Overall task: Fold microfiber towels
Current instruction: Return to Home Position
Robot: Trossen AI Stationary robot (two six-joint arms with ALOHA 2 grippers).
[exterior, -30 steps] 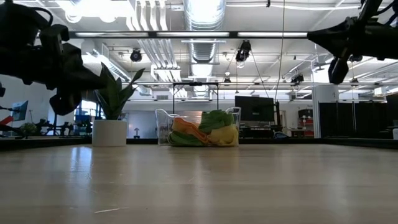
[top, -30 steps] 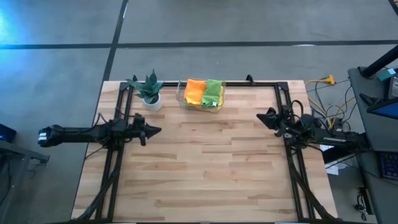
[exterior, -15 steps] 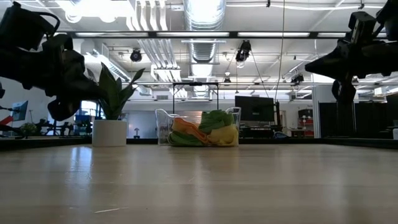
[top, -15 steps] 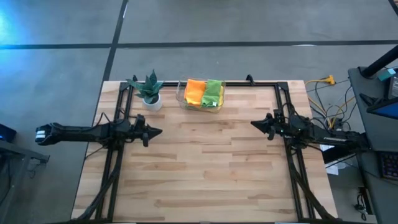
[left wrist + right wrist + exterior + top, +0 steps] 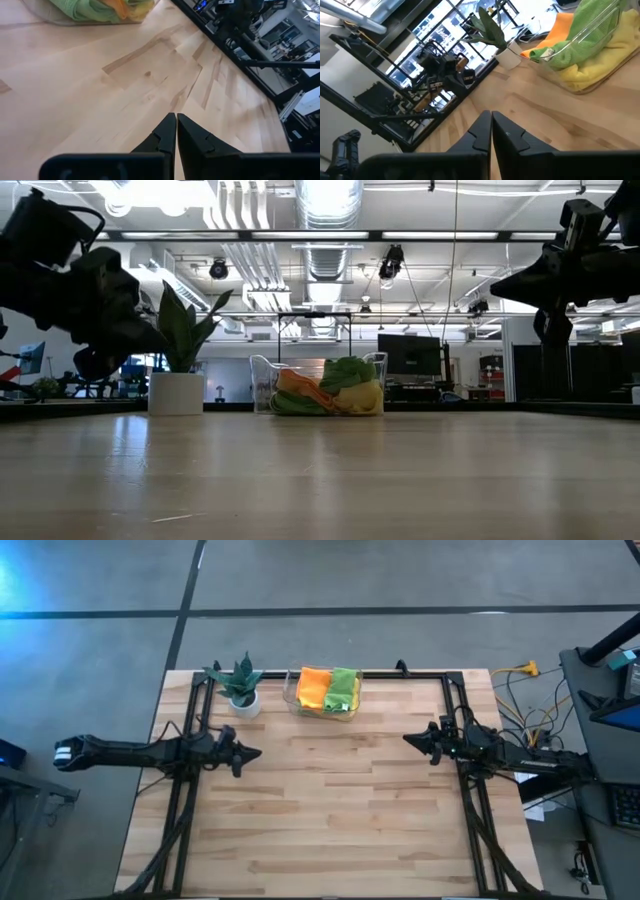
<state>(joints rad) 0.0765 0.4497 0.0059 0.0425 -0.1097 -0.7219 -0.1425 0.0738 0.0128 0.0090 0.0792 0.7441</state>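
Observation:
The microfiber towels, orange (image 5: 313, 687), lime green (image 5: 342, 688) and yellow (image 5: 592, 70), lie bunched in a clear plastic bin (image 5: 323, 692) at the table's far edge. The bin also shows in the low view (image 5: 318, 385) and both wrist views. My left gripper (image 5: 255, 752) is shut and empty, raised above the table's left side (image 5: 176, 122). My right gripper (image 5: 408, 739) is shut and empty, raised above the table's right side (image 5: 490, 120).
A small potted plant (image 5: 241, 687) in a white pot stands left of the bin at the far edge. Black frame rails (image 5: 180, 790) run along the table's left and right sides. Bare wooden tabletop (image 5: 330, 810) lies between the arms.
My right gripper has shifted slightly toward the near edge and come lower. My left gripper has shifted slightly toward the near edge. Both stay shut. The towels have not moved.

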